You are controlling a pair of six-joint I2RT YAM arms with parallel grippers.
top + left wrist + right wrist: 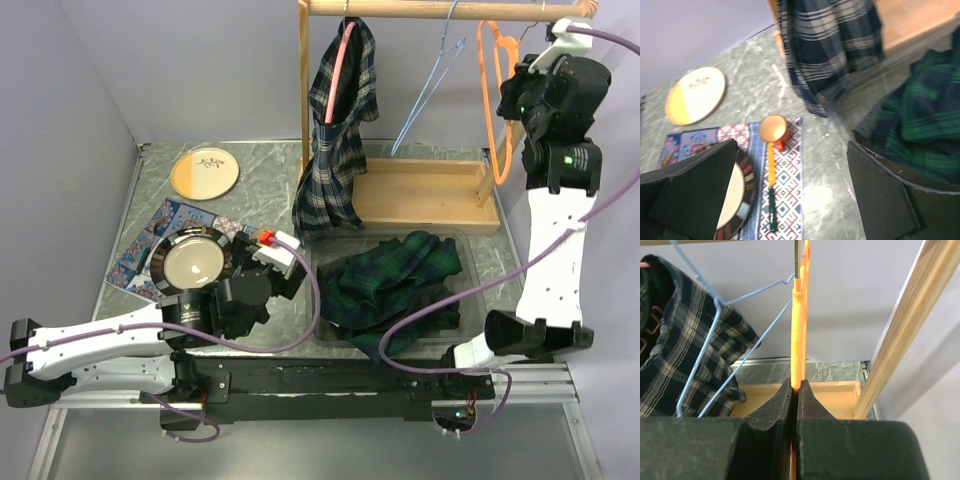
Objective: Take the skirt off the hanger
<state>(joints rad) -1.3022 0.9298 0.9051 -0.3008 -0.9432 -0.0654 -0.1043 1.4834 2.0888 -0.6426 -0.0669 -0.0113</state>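
R gripper point(795, 386) is clamping tight on bare orange hanger point(799, 330) on rail point(440, 8). L gripper point(790, 187) is hovering wide open, empty, over mat point(790, 165). Green skirt point(395, 275) is lying in bin point(478, 262), blue plaid point(335, 150) hanging nearby.

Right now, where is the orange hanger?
In the top view's upper right, the orange hanger hangs near the right end of the wooden rod, pinched in the right claw, with the blue wire hanger to its left.

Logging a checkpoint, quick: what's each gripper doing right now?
Left gripper: open, holding nothing.
Right gripper: closed on the orange hanger.
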